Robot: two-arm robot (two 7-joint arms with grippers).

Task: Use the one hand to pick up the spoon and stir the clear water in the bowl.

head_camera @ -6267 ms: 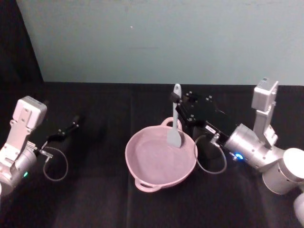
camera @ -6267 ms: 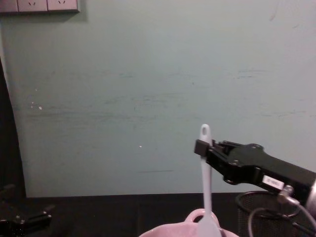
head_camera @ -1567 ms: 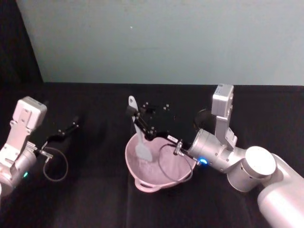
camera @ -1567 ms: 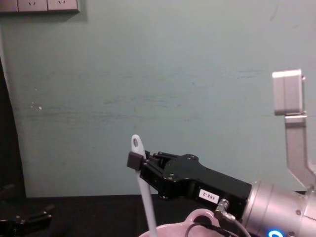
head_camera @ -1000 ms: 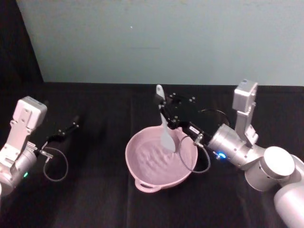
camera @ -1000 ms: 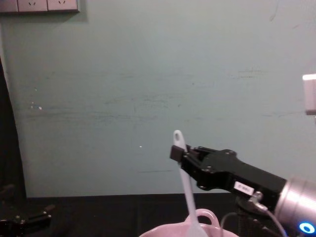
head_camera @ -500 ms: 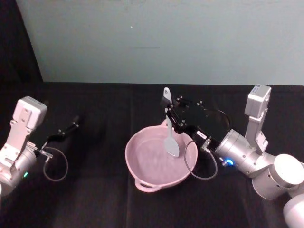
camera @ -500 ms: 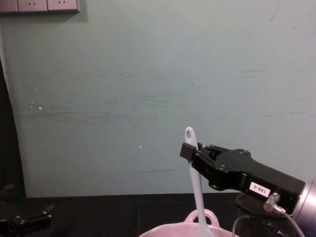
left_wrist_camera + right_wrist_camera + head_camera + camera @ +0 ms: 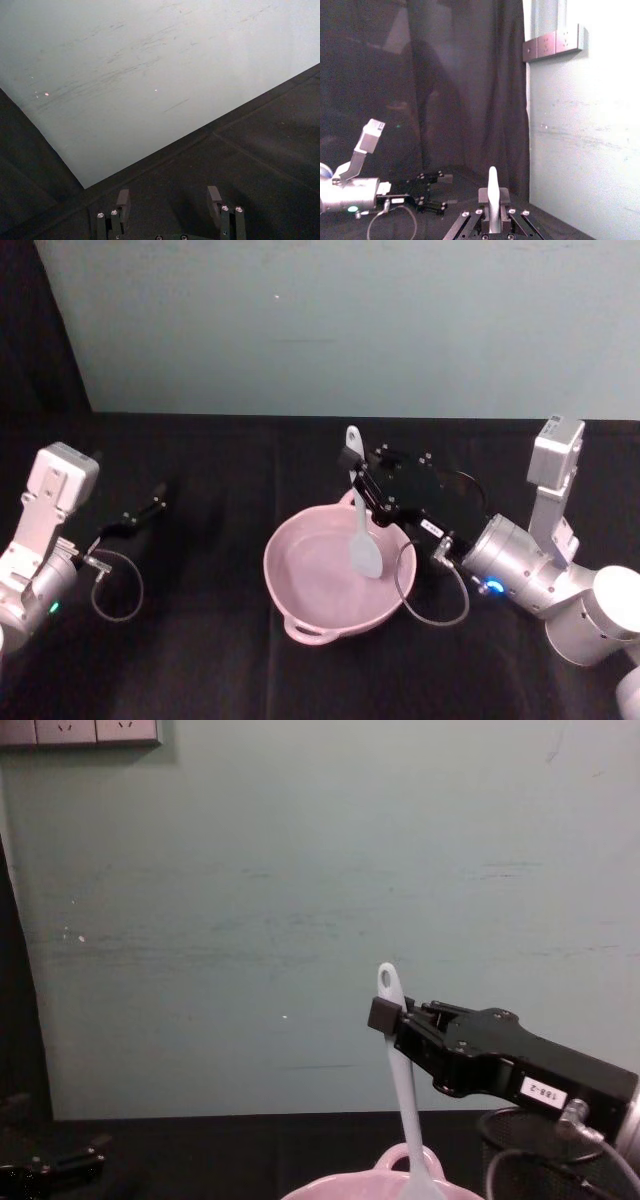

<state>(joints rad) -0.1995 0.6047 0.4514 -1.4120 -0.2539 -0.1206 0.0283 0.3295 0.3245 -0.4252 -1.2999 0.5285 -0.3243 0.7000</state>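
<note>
The pale pink bowl (image 9: 273, 562) sits at the table's middle; its rim and loop handle show low in the chest view (image 9: 404, 1157). My right gripper (image 9: 357, 469) reaches over the bowl's far rim and is shut on the upper handle of the white spoon (image 9: 358, 512). The spoon hangs nearly upright, with its paddle head down inside the bowl's right half. From the chest, the spoon (image 9: 402, 1075) drops from the gripper (image 9: 384, 1014) into the bowl. The right wrist view has the handle tip (image 9: 492, 196) between the fingers. My left gripper (image 9: 148, 506) rests at the left, open (image 9: 168, 200).
A black wire-mesh cup (image 9: 545, 1152) stands right of the bowl, under my right arm. A cable loop (image 9: 432, 602) hangs from the right wrist beside the bowl's right rim. A pale green wall (image 9: 330, 320) closes the back of the black table.
Over the last seconds the right gripper swept the spoon from the bowl's left side across to its right side. In the last half second it shifted only slightly. The left arm stayed still.
</note>
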